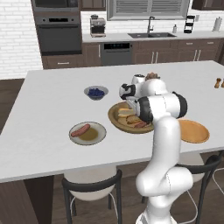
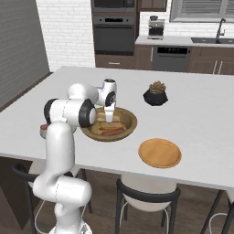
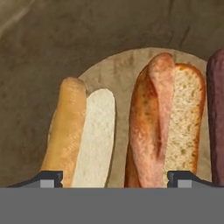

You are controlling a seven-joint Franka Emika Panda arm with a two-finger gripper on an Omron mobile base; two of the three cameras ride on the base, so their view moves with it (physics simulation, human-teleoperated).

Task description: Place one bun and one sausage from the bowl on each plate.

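The wooden bowl (image 1: 114, 117) sits mid-counter and holds buns and sausages. My gripper (image 2: 109, 118) hangs straight down into it, open, its tips (image 3: 116, 179) wide apart with nothing clasped. Just below the hand lie a golden bun (image 3: 83, 135) with a white cut face and an orange-brown bun (image 3: 175, 127). A dark red sausage (image 3: 216, 118) lies at the right edge of the hand view. The grey-rimmed plate (image 1: 99, 136) at the front left carries one sausage (image 1: 80, 130). The orange plate (image 1: 194, 131) lies bare to the right of the bowl.
A small grey bowl of berries (image 1: 96, 92) stands behind the grey-rimmed plate. A black pot with a plant (image 2: 156, 94) stands beyond the wooden bowl. Stools (image 1: 92, 188) are tucked under the counter's near edge. Two small shakers (image 1: 218, 82) are at the far right.
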